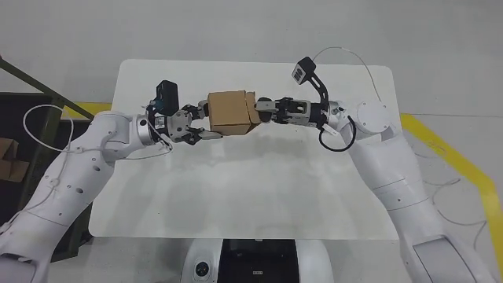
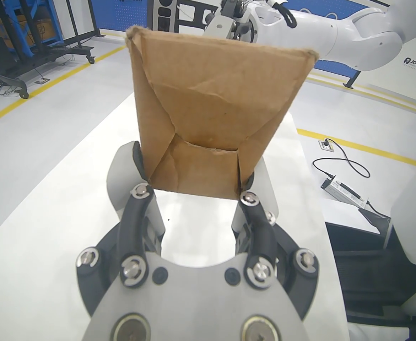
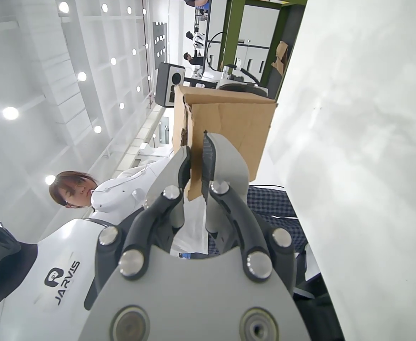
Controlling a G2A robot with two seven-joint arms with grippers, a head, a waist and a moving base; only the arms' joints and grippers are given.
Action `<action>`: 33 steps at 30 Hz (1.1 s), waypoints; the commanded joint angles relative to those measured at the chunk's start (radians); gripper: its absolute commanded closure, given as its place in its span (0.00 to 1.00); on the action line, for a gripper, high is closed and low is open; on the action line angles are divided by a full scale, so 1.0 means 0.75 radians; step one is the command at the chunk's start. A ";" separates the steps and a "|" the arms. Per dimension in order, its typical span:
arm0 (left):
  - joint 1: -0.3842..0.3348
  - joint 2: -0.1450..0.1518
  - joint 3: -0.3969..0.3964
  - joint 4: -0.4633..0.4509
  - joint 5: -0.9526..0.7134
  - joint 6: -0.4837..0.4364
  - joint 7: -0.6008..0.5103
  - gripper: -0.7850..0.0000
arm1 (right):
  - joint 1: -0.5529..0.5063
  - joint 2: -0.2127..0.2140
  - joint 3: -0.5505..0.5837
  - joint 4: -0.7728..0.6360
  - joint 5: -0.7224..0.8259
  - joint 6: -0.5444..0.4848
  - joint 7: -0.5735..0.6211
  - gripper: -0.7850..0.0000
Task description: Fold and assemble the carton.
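A brown cardboard carton [image 1: 229, 110] hangs in the air above the back middle of the white table [image 1: 236, 196], held between both arms. My left gripper [image 1: 200, 126] grips its left end. In the left wrist view its two fingers straddle the folded end of the carton [image 2: 215, 101], one pad on each side wall, so the left gripper [image 2: 193, 172] is shut on it. My right gripper [image 1: 255, 114] is at the opposite end. In the right wrist view the right gripper [image 3: 196, 154] pinches a thin flap edge of the carton [image 3: 229, 122], with its jaws nearly together.
The table [image 2: 51, 196] is bare under the carton. A dark bin [image 1: 12, 157] with cardboard stands off the table's left side. A yellow floor line [image 1: 456, 157] runs to the right. A power adapter with its cable [image 2: 342, 189] lies on the floor beyond the table edge.
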 commanded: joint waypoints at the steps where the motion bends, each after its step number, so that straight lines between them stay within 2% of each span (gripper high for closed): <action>1: -0.001 -0.002 -0.001 0.000 0.005 0.000 -0.003 0.62 | 0.001 0.001 0.001 -0.007 -0.004 0.001 -0.004 0.91; 10: -0.002 -0.010 -0.001 0.002 0.008 0.000 -0.004 0.62 | 0.008 0.002 -0.012 -0.013 -0.011 0.002 -0.020 0.96; 12: -0.002 -0.011 -0.001 0.003 0.005 0.000 -0.003 0.62 | 0.011 0.002 -0.015 -0.010 -0.016 0.002 -0.026 1.00; 33: 0.003 -0.019 -0.014 0.018 0.032 0.000 -0.033 0.61 | 0.031 0.002 -0.060 -0.056 -0.079 0.002 -0.058 1.00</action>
